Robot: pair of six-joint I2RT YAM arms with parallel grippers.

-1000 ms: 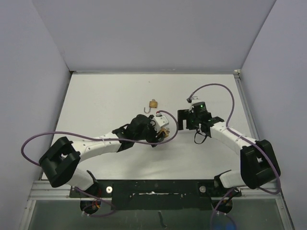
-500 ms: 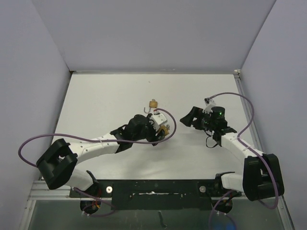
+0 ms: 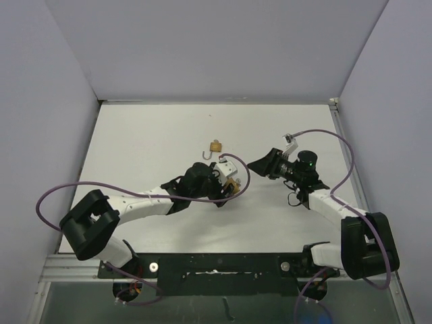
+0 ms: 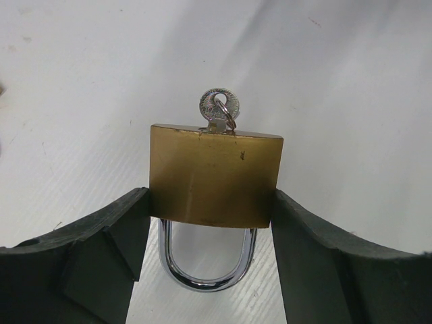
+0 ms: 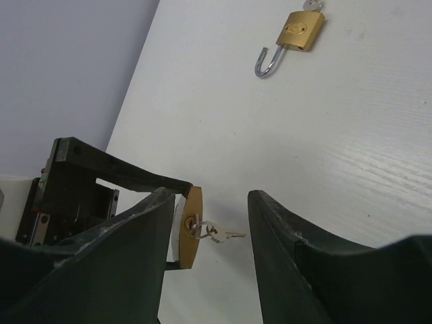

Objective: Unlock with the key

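A brass padlock [image 4: 214, 179] is clamped by its sides between the fingers of my left gripper [image 4: 210, 202], its chrome shackle [image 4: 206, 266] pointing back toward the wrist. The key [image 4: 219, 106] sits in the keyway on the lock's far face, a ring and a second key hanging from it. In the top view the held padlock [image 3: 231, 185] is at the table's middle, and my right gripper [image 3: 256, 164] points at it from the right, a short gap away. In the right wrist view the right gripper [image 5: 210, 196] stands open, framing the padlock [image 5: 192, 226] and the key [image 5: 219, 233] beyond its tips, touching neither.
A second brass padlock [image 3: 215, 146] with its shackle swung open lies on the white table [image 3: 148, 135] behind the held one, and it is in the right wrist view too [image 5: 300, 30]. Grey walls close the table on three sides. Purple cables loop beside both arms.
My right gripper has turned and swung left to face the held padlock, and its jaws have narrowed. The left gripper and padlock have hardly moved.
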